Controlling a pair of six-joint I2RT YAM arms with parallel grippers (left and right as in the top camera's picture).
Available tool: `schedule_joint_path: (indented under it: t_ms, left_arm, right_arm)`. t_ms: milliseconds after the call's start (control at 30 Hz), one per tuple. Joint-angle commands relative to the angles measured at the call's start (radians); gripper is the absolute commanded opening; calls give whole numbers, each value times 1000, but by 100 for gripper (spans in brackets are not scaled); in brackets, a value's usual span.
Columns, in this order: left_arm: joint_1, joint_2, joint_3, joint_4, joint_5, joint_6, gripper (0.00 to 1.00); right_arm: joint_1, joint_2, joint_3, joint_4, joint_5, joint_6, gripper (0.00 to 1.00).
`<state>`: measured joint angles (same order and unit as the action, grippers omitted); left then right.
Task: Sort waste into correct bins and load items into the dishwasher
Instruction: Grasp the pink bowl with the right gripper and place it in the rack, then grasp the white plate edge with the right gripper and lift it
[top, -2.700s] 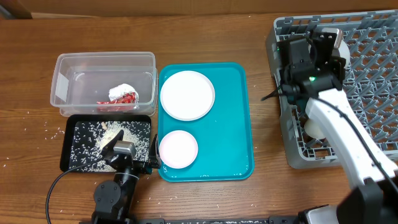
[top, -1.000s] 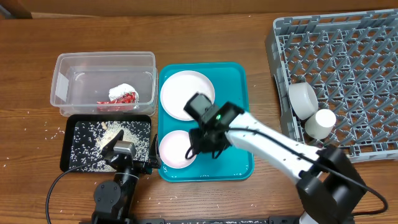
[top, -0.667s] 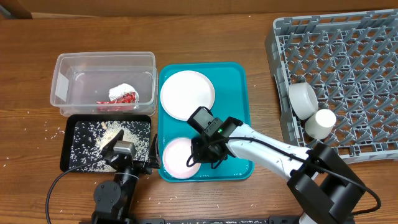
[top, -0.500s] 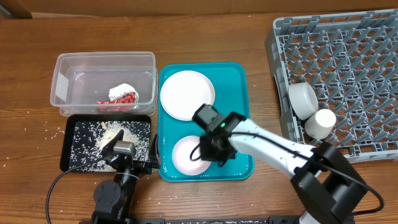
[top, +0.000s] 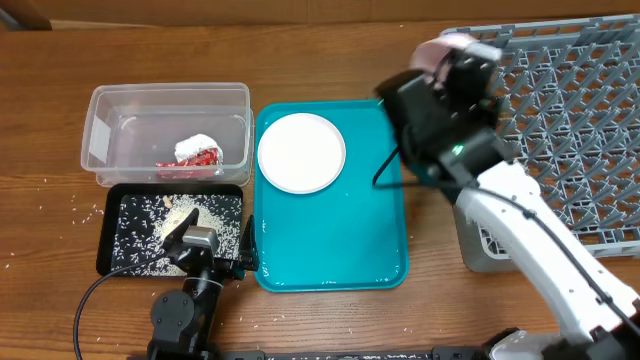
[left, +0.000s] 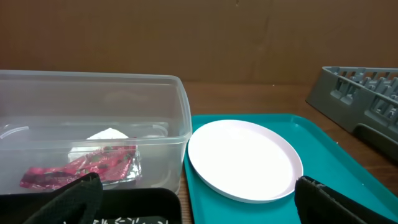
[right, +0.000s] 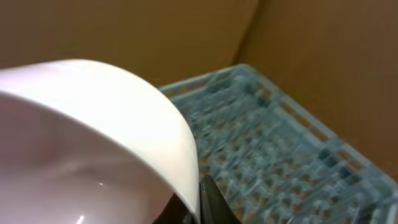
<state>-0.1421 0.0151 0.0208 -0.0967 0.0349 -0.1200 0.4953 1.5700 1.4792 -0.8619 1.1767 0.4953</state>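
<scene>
Over the right edge of the teal tray (top: 340, 240), just left of the grey rack (top: 580, 120), right arm raised high. Right tool (top: 455, 62) pinching a small pale dish (right: 93, 124) by its rim; two dark fingertips show under the rim in the wrist view. Dish held clear of tray and rack, tilted, rack grid blurred behind it.

Teal tray at centre of desk (top: 40, 300). One large white plate (top: 301, 152) lies flat on its far half; near half of tray bare.

Left of tray, far side: clear tub (top: 168, 90), holding a red wrapper (top: 188, 163) with a crumpled white tissue (top: 197, 147) touching it on the far side. Both sit toward the tub's near right corner.

Left of tray, near side: black tray (top: 103, 240), touching the tub's near wall, scattered with rice crumbs (top: 180, 215). More crumbs loose on the desk to its left.

Left tool (top: 195, 240) low over the black tray's near right part, fingers (left: 78, 199) spread wide, nothing between them; it faces the tub and the plate.
</scene>
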Motion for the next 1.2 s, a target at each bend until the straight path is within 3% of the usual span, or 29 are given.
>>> schedule_joint_path:
  t_ms: [0,267,433,633,700,767,800,833,967,1067,1167]
  left_arm:
    - [7,-11,-6,2,7,16,100]
    - [7,-11,-6,2,7,16,100]
    - [7,-11,-6,2,7,16,100]
    - [7,-11,-6,2,7,16,100]
    - [7,-11,-6,2,7,16,100]
    - [7,-11,-6,2,7,16,100]
    - [7,-11,-6,2,7,16,100]
    - [7,-11,-6,2,7,16,100]
    - [7,-11,-6,2,7,16,100]
    - [7,-11,-6,2,7,16,100]
    - [7,-11,-6,2,7,16,100]
  right_arm:
    - [-132,75,7,102,38,-161,4]
    - [-309,291,7,296,11,-443,4]
    - [-332,386,7,282,7,-448,4]
    - [-235,400,7,165,-61,-400,4]
    - [-204,400,7,127,-60,-380,20]
    - [-180,397,7,95,-60,-364,43]
    - [-161,389,9,75,-61,-362,60]
    - [-146,381,15,60,-61,-360,64]
    - [-84,338,84,-53,-171,-331,68]
    - [-14,302,210,-248,-498,-199,68]
    - [29,296,273,-311,-890,-194,65]
